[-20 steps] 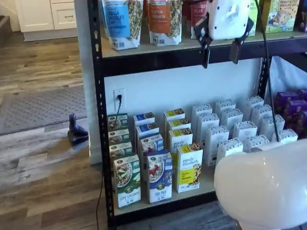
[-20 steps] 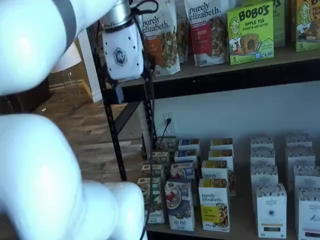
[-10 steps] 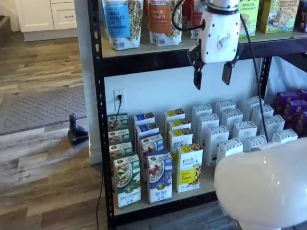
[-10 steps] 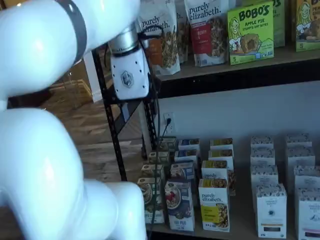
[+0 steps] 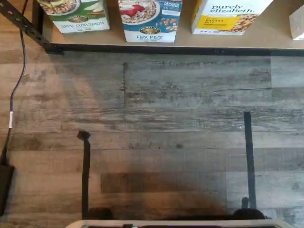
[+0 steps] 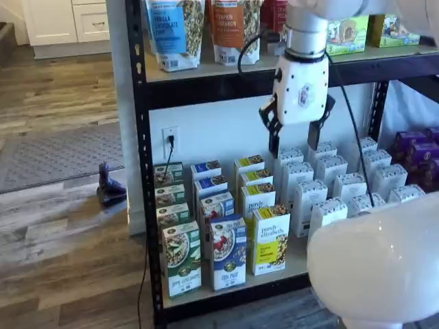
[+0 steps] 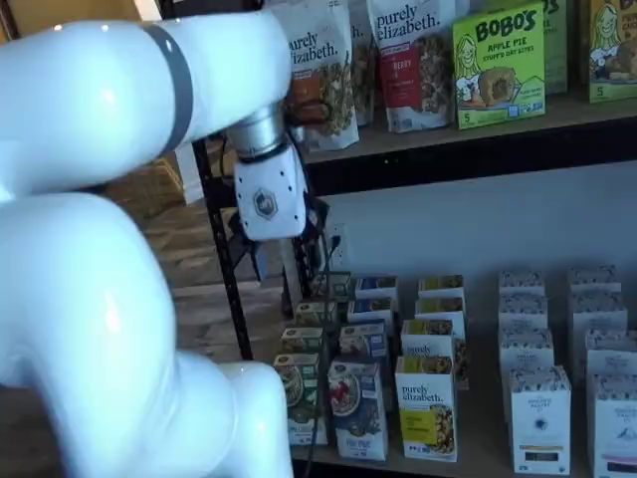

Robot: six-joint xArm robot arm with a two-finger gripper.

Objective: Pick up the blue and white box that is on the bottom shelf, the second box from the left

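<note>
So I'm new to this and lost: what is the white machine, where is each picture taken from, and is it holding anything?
The white machine is a robot arm. Its gripper, a white body with two black fingers, hangs in front of the shelves. The gap between the fingers shows plainly, so it is open and holds nothing.

Two pictures come from fixed cameras facing the shelves from the front. The third comes from a camera on the arm's wrist looking down at the wooden floor and the front edge of the bottom shelf.

That shelf carries rows of cartons. At the front stand a green and white carton, a blue and white box, and a yellow and white carton. White cartons stand beside those rows. The gripper is above them, touching none.
</note>
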